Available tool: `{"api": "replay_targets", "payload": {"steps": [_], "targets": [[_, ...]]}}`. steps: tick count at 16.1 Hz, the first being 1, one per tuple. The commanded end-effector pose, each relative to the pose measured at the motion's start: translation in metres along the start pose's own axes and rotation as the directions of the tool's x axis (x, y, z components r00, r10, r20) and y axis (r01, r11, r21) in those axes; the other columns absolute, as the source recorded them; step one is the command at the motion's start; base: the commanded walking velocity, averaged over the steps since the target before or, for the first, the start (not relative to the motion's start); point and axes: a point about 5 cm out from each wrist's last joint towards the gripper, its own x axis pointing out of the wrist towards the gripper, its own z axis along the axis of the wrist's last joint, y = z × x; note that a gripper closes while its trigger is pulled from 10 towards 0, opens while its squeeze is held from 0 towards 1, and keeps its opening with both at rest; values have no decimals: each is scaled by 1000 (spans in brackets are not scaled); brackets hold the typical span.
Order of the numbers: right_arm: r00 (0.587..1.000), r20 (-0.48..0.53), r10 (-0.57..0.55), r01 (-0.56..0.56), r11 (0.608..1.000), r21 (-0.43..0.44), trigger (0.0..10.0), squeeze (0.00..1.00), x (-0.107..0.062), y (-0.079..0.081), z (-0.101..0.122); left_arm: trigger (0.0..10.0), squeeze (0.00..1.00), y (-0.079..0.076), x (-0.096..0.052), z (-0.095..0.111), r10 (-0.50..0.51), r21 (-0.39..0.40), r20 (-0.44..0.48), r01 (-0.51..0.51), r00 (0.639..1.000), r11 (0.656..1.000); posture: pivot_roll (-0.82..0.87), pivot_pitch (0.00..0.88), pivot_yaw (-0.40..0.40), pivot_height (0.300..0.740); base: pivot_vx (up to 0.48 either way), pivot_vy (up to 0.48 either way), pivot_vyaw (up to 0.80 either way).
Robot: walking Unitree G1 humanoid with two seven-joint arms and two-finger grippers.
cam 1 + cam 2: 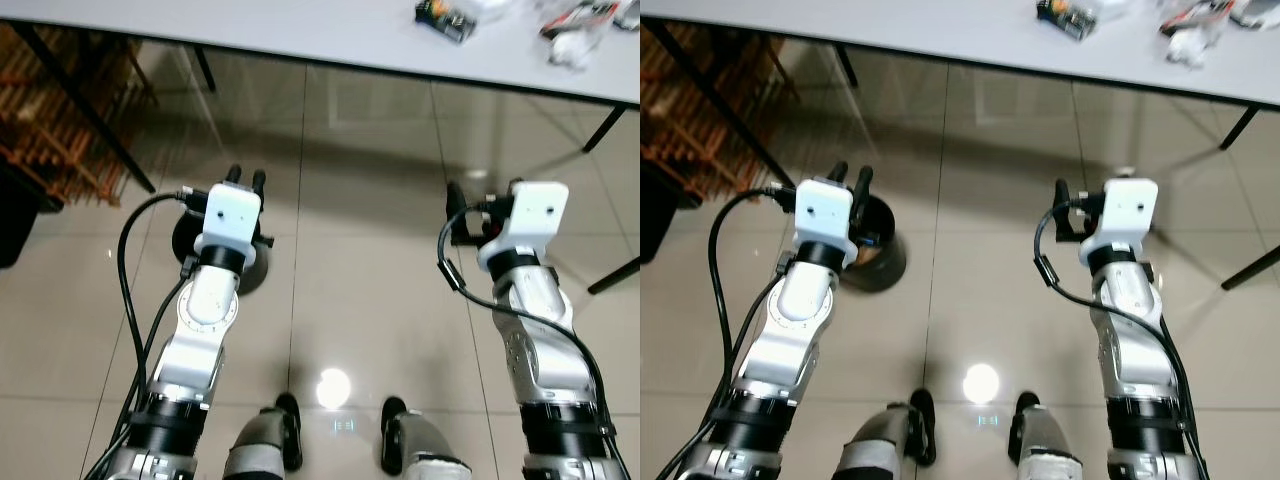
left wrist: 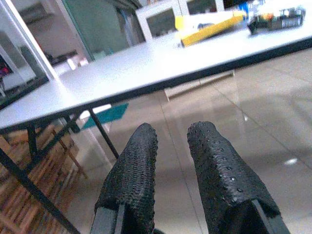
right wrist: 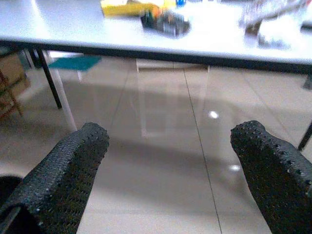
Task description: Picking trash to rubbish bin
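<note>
While both arms are raised in front of me over the tiled floor (image 1: 330, 300), I note the following from left to right. Far left, wooden chairs (image 1: 50, 130) sit stacked behind a black table leg (image 1: 90, 110). My left claw (image 1: 246, 180) hangs over the rubbish bin (image 1: 880, 255), a dark round bin standing on the floor just under and beside that wrist; its two black fingers (image 2: 141, 175) are pressed nearly together with a thin gap, pinching nothing. A black cable (image 1: 130, 260) loops off the left arm. Between the arms, low in the head view, I see the robot's feet (image 1: 290, 430) and a bright light reflection on the tile. My right claw (image 1: 455, 200) is held out over bare floor, well apart from the bin, its fingers (image 3: 73, 165) spread wide and empty. Ahead, the grey table (image 1: 300, 30) runs across the top of the view. On it, toward the right, lie the trash items: a dark packet (image 1: 443, 18) with coloured print and a crumpled white piece (image 1: 570, 50) beside some blurred clutter. A yellow object (image 3: 122, 7) lies on the table too, seen from the right wrist.
</note>
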Motion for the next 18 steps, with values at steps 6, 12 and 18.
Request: {"api": "replay_targets", "payload": {"steps": [6, 12, 18], "targets": [[1000, 3, 1, -1, 1000, 14, 10000, 0, 2, 0, -3, 10000, 0, 5, -1, -4, 26, 13, 1, -26, 1000, 1000, 78, 188, 64, 740, 0, 0, 0], [1000, 10, 1, -1, 1000, 21, 10000, 0, 6, 0, -1, 10000, 0, 4, 2, -3, 34, 12, 8, -34, 999, 999, 82, 212, 58, 740, 0, 0, 0], [1000, -3, -1, 1, 1000, 19, 10000, 0, 6, 3, -4, 10000, 0, -1, 0, -6, 26, 10, -9, -26, 1000, 1000, 89, 255, 67, 740, 126, 0, -267]]}}
